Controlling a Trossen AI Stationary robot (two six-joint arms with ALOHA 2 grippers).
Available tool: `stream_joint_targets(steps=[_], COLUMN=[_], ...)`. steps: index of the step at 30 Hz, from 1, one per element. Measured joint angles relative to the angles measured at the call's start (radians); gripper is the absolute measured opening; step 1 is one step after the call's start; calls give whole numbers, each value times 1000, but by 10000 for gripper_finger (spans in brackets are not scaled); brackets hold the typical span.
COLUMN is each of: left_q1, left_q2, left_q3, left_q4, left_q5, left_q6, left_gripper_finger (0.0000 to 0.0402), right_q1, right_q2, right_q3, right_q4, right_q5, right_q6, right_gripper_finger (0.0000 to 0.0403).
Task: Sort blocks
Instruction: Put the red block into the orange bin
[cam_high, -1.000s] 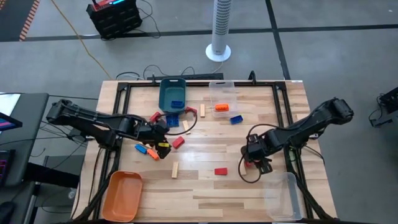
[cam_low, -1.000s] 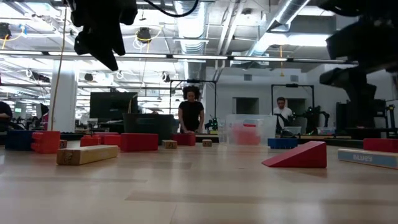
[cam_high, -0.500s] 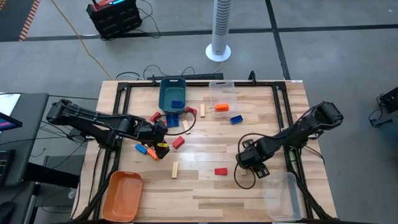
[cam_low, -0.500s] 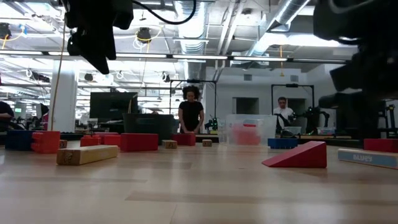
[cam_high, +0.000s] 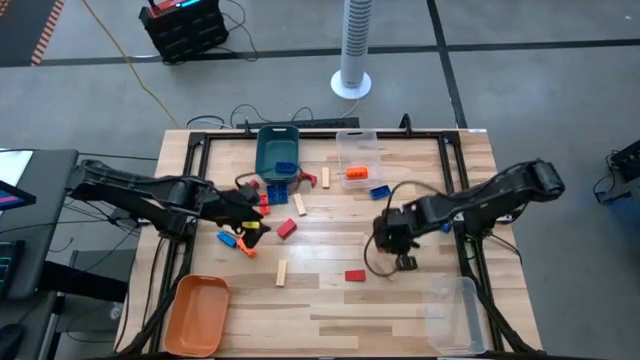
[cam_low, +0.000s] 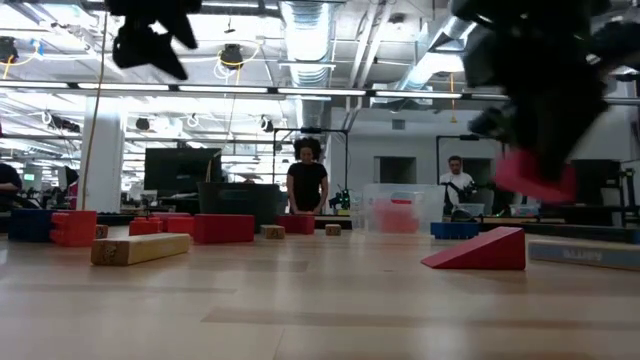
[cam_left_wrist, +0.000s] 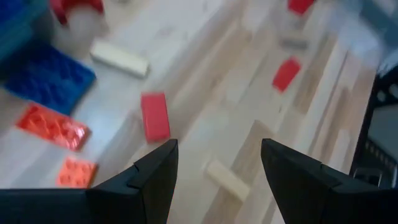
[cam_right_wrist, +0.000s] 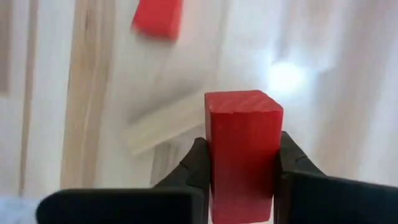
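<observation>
In the high view, the blocks are seen scattered over the middle of the wooden table: a blue one lies in the teal bin, an orange one in the clear bin at the far edge, and a second clear bin and an orange bin stand at the near corners. The right gripper is held above the table near the loose red brick, while the left gripper hangs over the cluster of red, orange and blue pieces on the left. In the low view, a red block is seen lifted clear of the table under the dark right arm, above a red wedge; a plain wooden brick lies at the left, and faint lettering on a pale block at the right edge cannot be read. In the left wrist view, the left fingers are spread apart with nothing between them, above a red brick and orange pieces. In the right wrist view, the red block is clamped between the right fingers. The step in hand is judged to be the carrying of this red block; a move to the proper bin and a release over it are called for next. No brand or label can be read.
</observation>
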Motion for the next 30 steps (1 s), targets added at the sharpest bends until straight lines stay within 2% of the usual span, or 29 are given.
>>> stream_joint_targets(steps=[3,6,10,14,18,21,25,30], left_q1=[12,12,14,26,42,53,69,74], left_q2=[-21,0,84,146,190,226,276,333], left_q3=[0,1,1,23,96,153,201,250], left_q4=[91,254,465,612,635,586,529,555], left_q5=[-16,-15,-15,-17,-23,-23,-23,-19], left_q6=[36,121,252,342,426,468,468,491], left_gripper_finger=[224,224,224,224,224,224,224,224], right_q1=[-74,-138,-193,-210,-201,-200,-204,-198], right_q2=[-61,-83,-57,7,49,60,56,58], right_q3=[31,74,185,338,448,500,548,559], right_q4=[64,142,305,333,353,384,436,530], right_q5=[0,0,-1,-1,-2,-7,-6,-6], right_q6=[3,26,52,72,72,77,78,84], right_gripper_finger=[75,87,91,92,93,93,94,94])
